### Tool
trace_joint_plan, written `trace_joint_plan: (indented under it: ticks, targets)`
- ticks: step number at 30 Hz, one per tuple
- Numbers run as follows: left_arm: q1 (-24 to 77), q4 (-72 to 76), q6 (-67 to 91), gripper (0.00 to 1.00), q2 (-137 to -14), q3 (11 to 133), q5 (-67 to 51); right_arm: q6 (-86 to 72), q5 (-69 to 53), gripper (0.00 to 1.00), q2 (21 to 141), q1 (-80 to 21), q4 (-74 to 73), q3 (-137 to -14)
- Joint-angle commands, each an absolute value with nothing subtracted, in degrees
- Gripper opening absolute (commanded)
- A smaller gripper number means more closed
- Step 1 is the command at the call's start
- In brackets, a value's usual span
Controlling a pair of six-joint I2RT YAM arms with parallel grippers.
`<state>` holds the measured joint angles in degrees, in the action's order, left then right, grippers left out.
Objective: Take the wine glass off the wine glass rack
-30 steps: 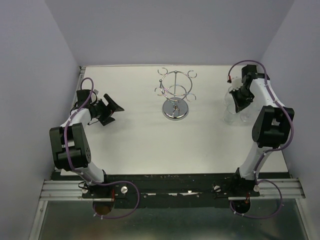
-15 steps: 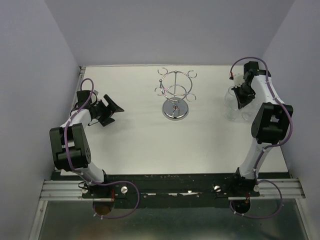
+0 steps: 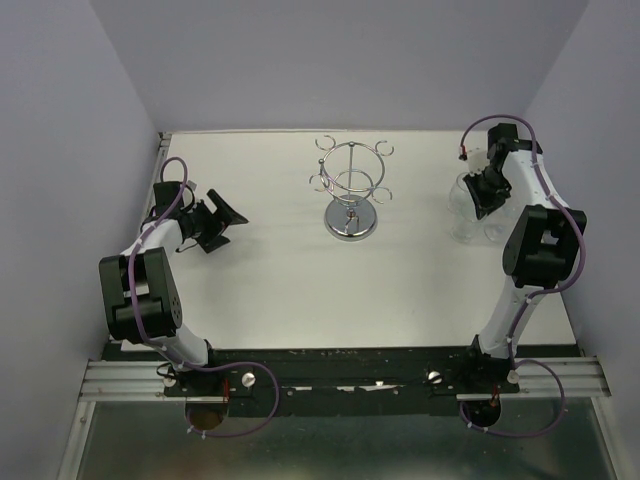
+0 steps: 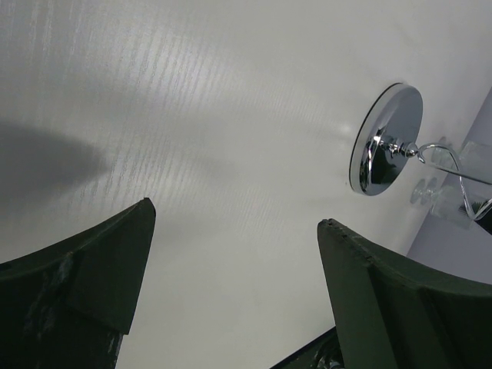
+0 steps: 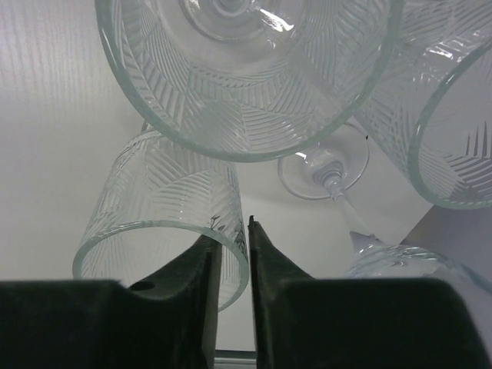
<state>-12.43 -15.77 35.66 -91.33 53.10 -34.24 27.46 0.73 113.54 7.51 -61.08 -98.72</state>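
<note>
The wine glass rack (image 3: 351,190), a chrome wire stand on a round mirrored base, stands at the middle back of the table with nothing on its hooks; its base also shows in the left wrist view (image 4: 387,138). Several clear patterned wine glasses (image 3: 468,215) stand close together at the back right. My right gripper (image 3: 484,187) is over them. In the right wrist view it (image 5: 248,227) is opening slightly at the rim of one wine glass (image 5: 154,207), one finger inside the bowl and one outside. My left gripper (image 3: 222,214) is open and empty at the left, well away from the rack.
Other glasses crowd round the one between my fingers in the right wrist view: a large bowl (image 5: 246,92) just above, another (image 5: 442,115) to the right, and a foot and stem (image 5: 327,165) behind. The right wall is close to the right arm.
My right gripper has moved a little towards the back of the table among the glasses. The left arm and the rack have not moved.
</note>
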Motion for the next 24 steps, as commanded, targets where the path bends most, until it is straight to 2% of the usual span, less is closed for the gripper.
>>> trace_joint_plan:
  ticks: [1,5,18,22,24]
  targets:
    - [-13.01,-14.59,36.04,0.99,-89.3,52.3,-33.57,27.6,0.35,0.32,112.59,8.09,-62.67,-99.31]
    - [-13.1,-14.41,36.3,0.99,-89.21,52.21,-33.66,27.33,0.35,0.38,111.62,8.0,-62.75,-99.4]
    - [-13.01,-13.71,37.44,0.99,-89.91,52.38,-34.72,25.49,-5.62,0.45,109.34,8.0,-65.3,-107.21]
    - [-13.01,-13.97,37.18,0.99,-90.26,53.61,-34.89,25.49,-9.3,0.52,109.42,8.0,-67.93,-113.8]
    - [-12.92,-14.76,36.48,0.99,-90.53,54.84,-34.89,25.23,-14.04,0.59,109.86,8.0,-69.86,-118.19]
